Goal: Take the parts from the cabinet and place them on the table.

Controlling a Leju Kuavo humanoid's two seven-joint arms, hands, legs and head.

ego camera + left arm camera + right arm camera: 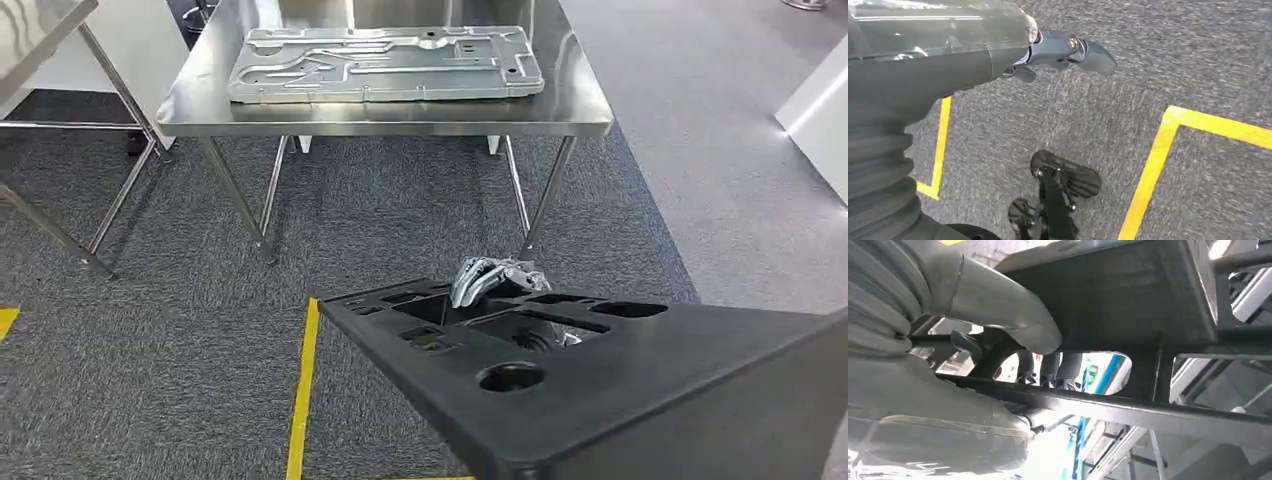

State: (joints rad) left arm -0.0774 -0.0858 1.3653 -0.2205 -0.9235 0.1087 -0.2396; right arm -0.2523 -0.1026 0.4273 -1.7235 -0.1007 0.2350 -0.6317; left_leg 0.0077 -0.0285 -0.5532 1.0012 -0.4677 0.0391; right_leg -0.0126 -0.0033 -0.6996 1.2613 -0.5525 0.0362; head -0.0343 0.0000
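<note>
One black moulded tray [640,380] is seen low and close in the head view, tilted, with several recesses in its top. Part of the right hand is seen through an opening near the tray's far edge. The tray is gripped by the right hand [998,355] in the right wrist view: the thick grey thumb is pressed against the dark underside and the darker fingers [1055,365] are hooked through an opening beside a black bar.

The left hand [1058,52] is seen in the left wrist view above grey carpet [1128,115]; nothing is held in it, and its dark fingers are curled in slightly but kept apart. Yellow tape lines [1153,170] are laid on the carpet.

Beyond the tray, one steel bench [200,105] is set on the carpet, and one large flat grey metal panel [385,65] is laid on its top. A corner of a second steel bench [40,30] is seen at the far left.
</note>
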